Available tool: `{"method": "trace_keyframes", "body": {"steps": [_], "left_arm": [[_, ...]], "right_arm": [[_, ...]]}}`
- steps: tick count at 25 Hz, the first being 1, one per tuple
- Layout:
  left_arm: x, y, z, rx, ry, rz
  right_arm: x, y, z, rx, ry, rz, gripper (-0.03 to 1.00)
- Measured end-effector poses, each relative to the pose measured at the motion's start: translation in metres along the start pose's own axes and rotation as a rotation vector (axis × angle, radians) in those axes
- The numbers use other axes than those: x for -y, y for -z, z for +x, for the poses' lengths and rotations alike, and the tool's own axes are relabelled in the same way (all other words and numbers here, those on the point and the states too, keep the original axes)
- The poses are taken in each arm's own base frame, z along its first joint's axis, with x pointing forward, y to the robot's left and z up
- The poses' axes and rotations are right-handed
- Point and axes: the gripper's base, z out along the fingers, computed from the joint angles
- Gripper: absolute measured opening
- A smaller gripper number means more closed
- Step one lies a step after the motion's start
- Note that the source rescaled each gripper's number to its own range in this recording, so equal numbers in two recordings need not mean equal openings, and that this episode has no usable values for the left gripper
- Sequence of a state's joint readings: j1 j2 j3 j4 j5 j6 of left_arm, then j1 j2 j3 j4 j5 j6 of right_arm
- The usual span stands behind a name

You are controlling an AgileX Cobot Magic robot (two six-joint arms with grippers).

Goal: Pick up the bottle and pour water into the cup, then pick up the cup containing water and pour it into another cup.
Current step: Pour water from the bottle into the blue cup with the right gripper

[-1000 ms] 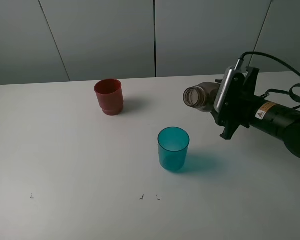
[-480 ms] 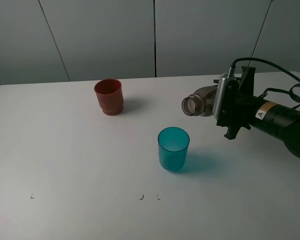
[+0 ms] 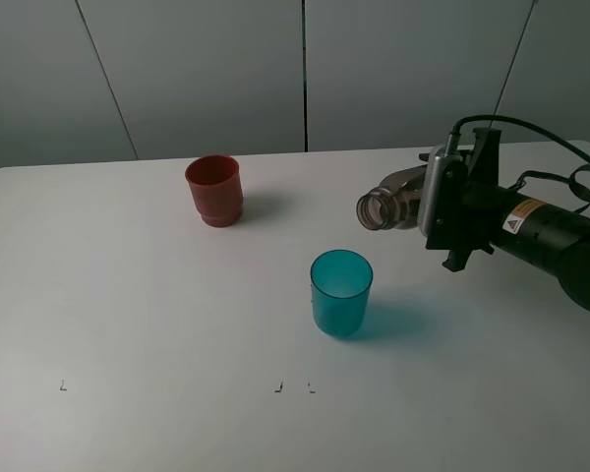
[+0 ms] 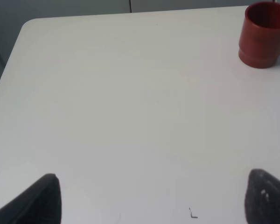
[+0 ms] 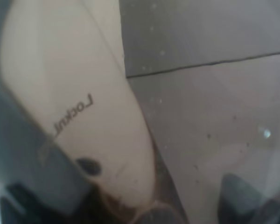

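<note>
Right hand (image 3: 435, 202) is clamping tight on the bottle (image 3: 388, 204), holding it tipped near level in the air, mouth open, behind and right of the teal cup (image 3: 340, 293). Red cup (image 3: 213, 190) is standing behind and left of the teal cup, well apart, both on the worktop (image 3: 147, 315). Left hand (image 4: 154, 200) is hanging spread wide, gripping nothing.

1. Right wrist view: dark lettering reading "LocknL", on the wall of the bottle (image 5: 74, 112) close against the lens. It runs slantwise, and its tail end is lost in a dark blur.
2. Exterior high view: white label (image 3: 514, 224) with a warning triangle, on the right arm (image 3: 560, 241). Any print on it is too small to read.
3. Same arm: orange-and-white strip (image 3: 528, 208) just beside the white label, nothing legible.
4. Tabletop (image 3: 128, 295), near edge: small dark corner marks (image 3: 277, 388), one on the left and a pair near the middle. They are not letters.
5. Left wrist view: one L-shaped mark (image 4: 193, 214) on the tabletop.
</note>
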State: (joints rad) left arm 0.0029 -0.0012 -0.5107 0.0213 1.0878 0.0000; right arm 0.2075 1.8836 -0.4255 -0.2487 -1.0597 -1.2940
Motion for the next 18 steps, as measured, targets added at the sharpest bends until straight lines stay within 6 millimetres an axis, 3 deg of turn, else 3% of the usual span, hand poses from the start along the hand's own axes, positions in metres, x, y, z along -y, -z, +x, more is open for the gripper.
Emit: {"method": "trace_keyframes", "body": {"steps": [18], "left_arm": [[0.0000, 0.0000, 0.0000, 0.000, 0.000, 0.000]], "right_arm": [[0.0001, 0.0000, -0.0005, 0.005, 0.047, 0.001, 0.00]]}}
